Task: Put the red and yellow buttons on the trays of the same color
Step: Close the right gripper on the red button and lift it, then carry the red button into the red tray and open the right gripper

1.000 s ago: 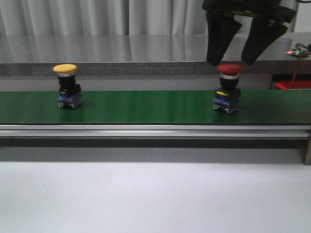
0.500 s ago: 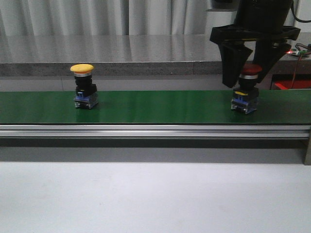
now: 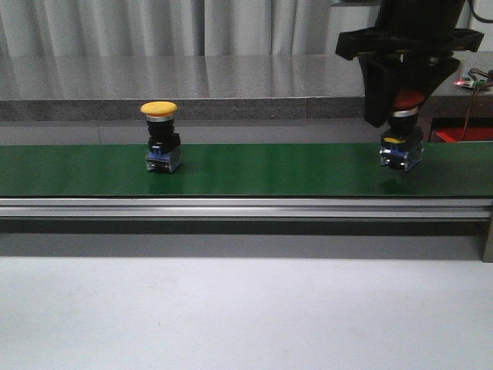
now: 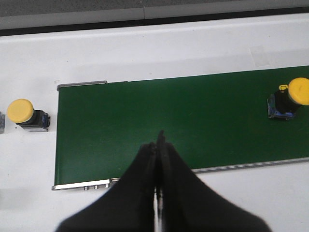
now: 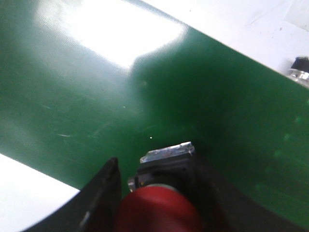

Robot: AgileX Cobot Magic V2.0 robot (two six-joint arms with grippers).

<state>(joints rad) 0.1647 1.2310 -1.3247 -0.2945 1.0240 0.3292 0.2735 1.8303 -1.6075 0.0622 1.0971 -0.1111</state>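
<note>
While clamped by right pincer [image 3: 404,108], red button [image 3: 406,99] above green belt [image 3: 269,169].

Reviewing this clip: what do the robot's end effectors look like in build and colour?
Both are plain matte black. The right end effector has two broad, tapered fingers under a wide black crossbar. The left end effector shows two slim fingers narrowing to a point. No markings are visible on either, but a black cable loops beside the right one.
</note>
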